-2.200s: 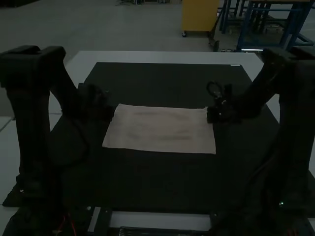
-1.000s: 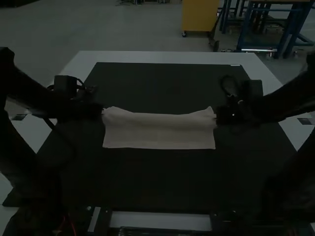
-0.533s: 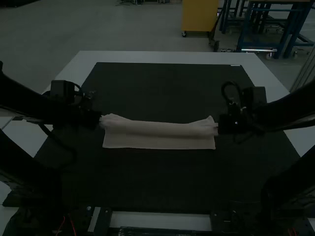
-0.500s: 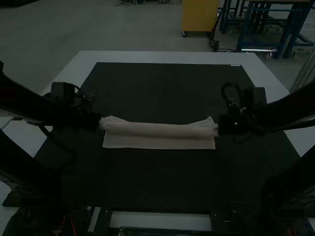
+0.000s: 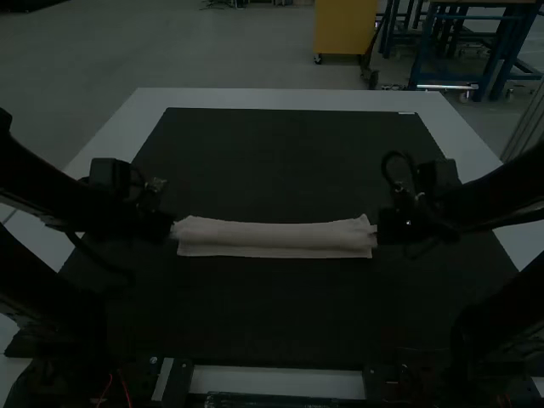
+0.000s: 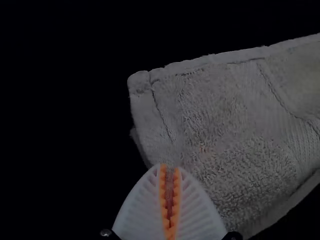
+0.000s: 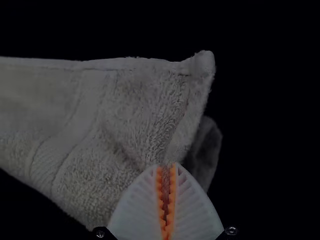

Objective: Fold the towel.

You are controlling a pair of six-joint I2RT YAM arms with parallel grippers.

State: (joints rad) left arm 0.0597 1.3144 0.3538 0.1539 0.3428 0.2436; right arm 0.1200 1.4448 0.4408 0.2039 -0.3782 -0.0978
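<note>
The light towel [image 5: 272,236] lies as a narrow band across the dark mat, folded over itself, with a thin strip of the lower layer along its near side. At its left end is my left gripper [image 5: 172,229], and at its right end my right gripper [image 5: 376,229]. In the left wrist view, the left gripper [image 6: 170,167] is shut on the towel [image 6: 215,110] near a corner. The right wrist view has the right gripper [image 7: 166,166] shut on the towel [image 7: 135,105] by its other end, where a further flap hangs behind.
The dark mat [image 5: 272,314] extends on every side of the towel. Beyond the mat's far edge runs the white table top [image 5: 280,99]. Both arms reach in from the sides.
The towel was spread flatter with a gripper at each far corner. Both grippers have since come toward the near side, drawing the far edge over and narrowing the towel to a band.
</note>
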